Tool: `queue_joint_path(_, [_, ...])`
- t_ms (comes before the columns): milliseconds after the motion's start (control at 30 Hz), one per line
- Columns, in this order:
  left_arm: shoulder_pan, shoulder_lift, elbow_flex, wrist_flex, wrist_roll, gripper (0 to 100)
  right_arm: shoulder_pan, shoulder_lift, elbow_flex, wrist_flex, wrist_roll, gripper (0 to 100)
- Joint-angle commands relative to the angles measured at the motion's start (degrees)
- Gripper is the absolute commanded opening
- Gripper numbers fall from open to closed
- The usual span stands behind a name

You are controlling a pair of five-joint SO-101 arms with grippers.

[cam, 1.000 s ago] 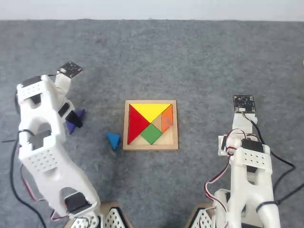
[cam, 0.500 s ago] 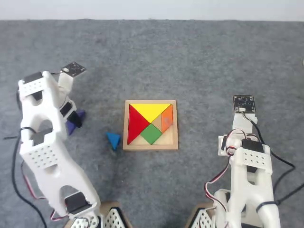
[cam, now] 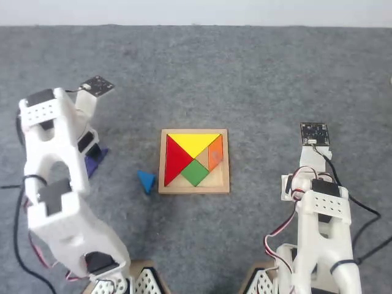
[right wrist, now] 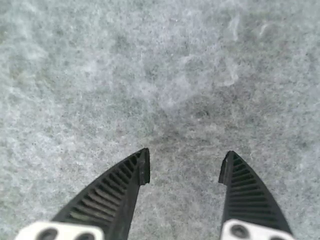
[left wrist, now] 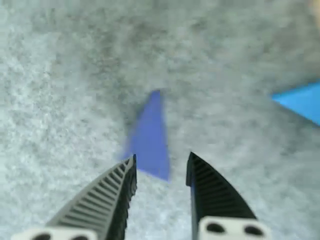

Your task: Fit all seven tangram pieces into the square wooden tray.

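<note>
On grey felt (cam: 257, 79), the left gripper (left wrist: 161, 162) is spread, a dark-blue triangular piece (left wrist: 148, 137) between its tips. A light-blue triangular piece (cam: 146, 180) lies just beside the partly filled square wooden tray (cam: 195, 190). The right gripper (right wrist: 185, 162) hangs spread over felt.

The high view looks steeply down from a fixed point above the grey felt-covered table (cam: 275, 79), with both arm bases at its near edge and a pale wall strip (cam: 196, 12) at the far edge. Each wrist view sits close over the felt and looks out along its own fingers: the left end effector (left wrist: 162, 159) and the right end effector (right wrist: 187, 152). The left wrist and high views share the dark blue triangular piece (left wrist: 150, 140) and the light blue triangular piece (left wrist: 300, 100).
</note>
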Motion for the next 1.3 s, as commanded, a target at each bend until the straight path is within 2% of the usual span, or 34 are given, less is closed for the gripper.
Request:
queue_joint_path(0, [4.48,-12.22,8.84,-1.05,1.05,15,-0.66,-0.22,-2.81,-1.1,0.44,24.1])
queue_joint_path(167, [5.98,-15.82,15.87,-6.33,2.46,16,-0.66,0.04,-2.81,-1.1,0.44,24.1])
queue_joint_path(400, [-2.02,-12.31,11.82,-14.24,5.71,23,-0.66,0.04,-2.81,-1.1,0.53,24.1])
queue_joint_path(533, [-3.43,-5.36,8.84,-14.59,3.52,23,-0.66,0.04,-2.81,-1.1,0.53,24.1])
queue_joint_path(800, [-3.69,8.35,-0.66,-14.59,3.52,23,-0.66,0.04,-2.81,-1.1,0.44,24.1])
queue_joint_path(1067, [-3.69,13.8,-2.24,-14.07,3.52,23,-0.75,-0.04,-2.81,-1.1,0.44,24.1])
queue_joint_path(1267, [-3.34,13.71,-2.24,-8.62,3.52,11,-0.75,-0.22,-2.81,-1.1,0.53,24.1])
